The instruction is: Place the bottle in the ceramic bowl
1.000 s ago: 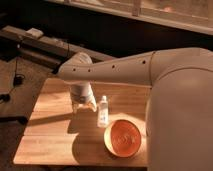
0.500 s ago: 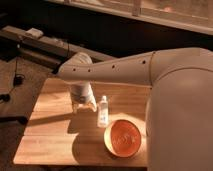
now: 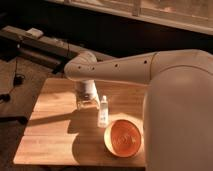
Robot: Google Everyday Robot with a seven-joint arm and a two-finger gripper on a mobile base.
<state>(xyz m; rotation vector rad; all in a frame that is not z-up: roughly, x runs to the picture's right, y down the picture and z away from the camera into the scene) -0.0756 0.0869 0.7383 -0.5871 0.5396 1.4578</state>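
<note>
The bottle [image 3: 103, 111], small, slim and clear with a white cap, stands upright on the wooden table [image 3: 55, 135]. The ceramic bowl [image 3: 124, 138], orange inside with a paler rim, sits on the table just right of and in front of the bottle. My gripper [image 3: 87, 103] hangs from the white arm and points down at the table just left of the bottle, a small gap apart from it. It holds nothing.
The large white arm [image 3: 170, 95] fills the right side and hides the table's right part. Behind the table are a dark bench [image 3: 40, 47] and dark floor. The table's left edge and front edge are near.
</note>
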